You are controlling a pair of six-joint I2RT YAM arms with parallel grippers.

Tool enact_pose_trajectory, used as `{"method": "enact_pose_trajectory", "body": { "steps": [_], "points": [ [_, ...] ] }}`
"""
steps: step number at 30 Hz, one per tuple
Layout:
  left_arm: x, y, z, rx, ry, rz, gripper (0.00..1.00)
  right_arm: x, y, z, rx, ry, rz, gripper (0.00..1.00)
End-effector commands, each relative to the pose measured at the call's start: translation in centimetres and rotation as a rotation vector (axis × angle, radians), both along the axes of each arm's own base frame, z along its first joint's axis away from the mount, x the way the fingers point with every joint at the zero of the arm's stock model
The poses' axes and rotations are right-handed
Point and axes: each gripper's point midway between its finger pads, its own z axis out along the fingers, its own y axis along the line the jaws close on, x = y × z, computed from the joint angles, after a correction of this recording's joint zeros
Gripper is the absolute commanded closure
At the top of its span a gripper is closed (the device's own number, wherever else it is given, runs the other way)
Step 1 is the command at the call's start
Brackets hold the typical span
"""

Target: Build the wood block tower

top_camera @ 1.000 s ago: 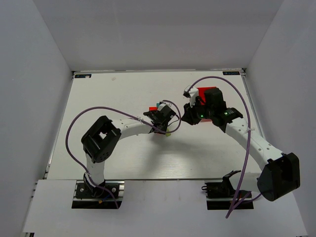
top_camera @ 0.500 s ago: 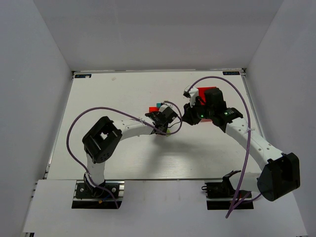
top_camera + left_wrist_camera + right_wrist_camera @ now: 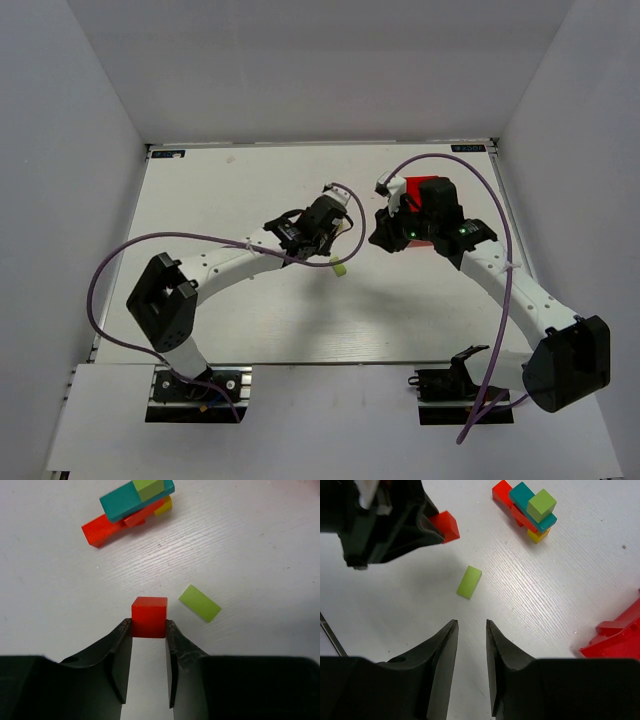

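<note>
One red cube (image 3: 149, 611) pinched in left claw (image 3: 149, 626), right claw (image 3: 471, 626) narrow — empty.

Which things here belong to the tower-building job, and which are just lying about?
Part of the job:
- block tower, partly built
- red cube, gripped by the left fingers
- green bar, loose on the table, probably a later piece

Just lying about:
- red bin

White table (image 3: 230, 180) between plain pale walls (image 3: 320, 70)
</note>
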Motion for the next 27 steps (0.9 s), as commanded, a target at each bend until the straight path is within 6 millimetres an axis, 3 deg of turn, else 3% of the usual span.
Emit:
{"method": "enact_pose_trajectory", "body": {
  "steps": [1,7,9,10,11,16,21,25,26,27],
  "points": [
    [0.8,0.3,3.7,0.045,-0.076,-0.145,0.97,-0.3,-0.1,0.6,0.016,-0.02,0.009,0.65],
    [2.2,0.3,7.0,0.038,-0.163,-0.359,1.0,-0.5,-0.3,0.7,0.023,-0.024,0.015,0.65],
    [3.7,0.8,7.8,0.043,-0.175,-0.372,1.0,-0.5,-0.3,0.8,0.023,-0.028,0.016,0.65],
    [3.9,0.8,6.7,0.057,-0.133,-0.395,1.0,-0.5,-0.3,0.7,0.024,-0.024,0.016,0.65],
    [4.7,0.5,7.6,0.066,-0.152,-0.432,1.0,-0.5,-0.3,0.7,0.023,-0.023,0.019,0.65],
    [7.5,0.6,7.3,0.079,-0.14,-0.551,1.0,-0.5,-0.4,1.0,0.029,-0.03,0.018,0.65],
    [9.8,1.3,5.9,0.151,-0.164,-0.709,1.0,-0.5,-0.5,1.1,0.036,-0.028,0.018,0.65],
    [10.9,1.5,4.8,0.165,-0.157,-0.79,1.0,-0.3,-0.2,1.2,0.045,-0.042,0.032,0.65],
    [10.3,1.0,4.4,0.142,-0.129,-0.828,1.0,-0.7,-0.3,0.8,0.034,-0.022,0.035,0.65],
    [11.1,1.2,5.0,0.138,-0.138,-0.829,1.0,-0.6,-0.4,0.7,0.031,-0.024,0.035,0.65]
  ]
}}
